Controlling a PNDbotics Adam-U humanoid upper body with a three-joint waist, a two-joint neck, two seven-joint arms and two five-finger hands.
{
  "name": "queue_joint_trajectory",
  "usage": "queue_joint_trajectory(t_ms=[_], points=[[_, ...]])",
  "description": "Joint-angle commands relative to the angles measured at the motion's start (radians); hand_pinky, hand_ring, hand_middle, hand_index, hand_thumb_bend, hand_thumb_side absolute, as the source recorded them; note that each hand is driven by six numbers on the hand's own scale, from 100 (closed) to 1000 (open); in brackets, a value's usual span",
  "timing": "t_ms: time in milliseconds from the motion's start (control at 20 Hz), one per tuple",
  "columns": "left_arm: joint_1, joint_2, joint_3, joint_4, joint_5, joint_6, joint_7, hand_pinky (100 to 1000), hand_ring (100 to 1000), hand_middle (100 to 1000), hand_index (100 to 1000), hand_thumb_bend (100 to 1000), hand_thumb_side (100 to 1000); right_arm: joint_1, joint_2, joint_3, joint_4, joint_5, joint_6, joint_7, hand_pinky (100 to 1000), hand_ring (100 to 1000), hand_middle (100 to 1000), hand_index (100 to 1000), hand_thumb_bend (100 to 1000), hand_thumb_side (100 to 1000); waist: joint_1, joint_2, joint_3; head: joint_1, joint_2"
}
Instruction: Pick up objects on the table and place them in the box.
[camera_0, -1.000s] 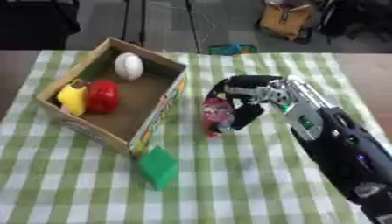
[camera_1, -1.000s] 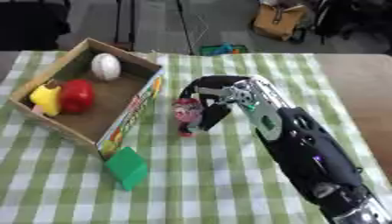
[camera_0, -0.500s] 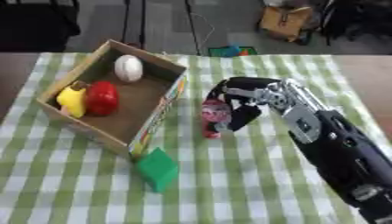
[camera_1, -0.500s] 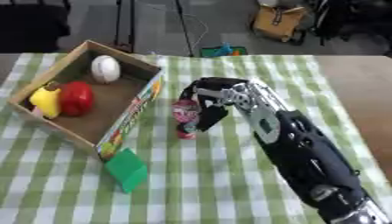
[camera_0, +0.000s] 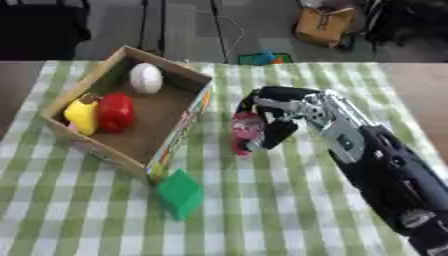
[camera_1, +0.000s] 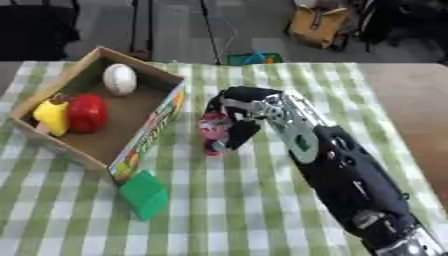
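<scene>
left eye view: right hand (camera_0: 273, 116) curls its fingers around a pink object (camera_0: 246, 128) beside the box (camera_0: 185, 131).

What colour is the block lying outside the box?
Green. The block lies by the box corner; left eye view shows it best.

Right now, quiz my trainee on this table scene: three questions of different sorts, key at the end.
1. True or false: the right hand has its fingers curled around the pink object.
2. Which thing lies outside the box? A) white egg B) green block C) red pepper
3. What colour is the thing beside the red pepper?

Key: 1 true; 2 B; 3 yellow.
</scene>
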Motion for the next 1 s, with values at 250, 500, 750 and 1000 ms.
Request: queue_joint_trajectory(t_ms=[250, 500, 750, 1000], points=[[-0.011, 0.004, -0.001, -0.014, 0.0, 0.004, 0.0, 726, 594, 650, 715, 100, 1000, -0.025, -0.014, -0.001, -0.002, 0.005, 0.002, -0.01, 100, 430, 565, 722, 326, 345, 0.003, -0.016, -0.001, -0.001, -0.008], [-0.011, 0.005, -0.002, -0.014, -0.001, 0.004, 0.0, 725, 594, 650, 715, 100, 1000, -0.042, -0.018, 0.001, -0.007, -0.002, 0.013, -0.014, 100, 423, 551, 707, 248, 341, 0.0, -0.02, -0.003, -0.001, -0.004], [-0.011, 0.006, -0.002, -0.014, 0.0, 0.004, -0.001, 725, 595, 650, 715, 100, 1000, -0.059, -0.023, 0.005, -0.016, -0.001, 0.024, -0.018, 100, 410, 533, 687, 192, 321, -0.001, -0.024, -0.004, -0.001, -0.001], [-0.011, 0.007, -0.002, -0.014, 0.0, 0.004, -0.002, 726, 595, 650, 715, 100, 1000, -0.073, -0.035, 0.006, -0.038, -0.009, 0.033, -0.022, 100, 405, 527, 680, 161, 303, -0.003, -0.026, -0.005, 0.0, -0.001]])
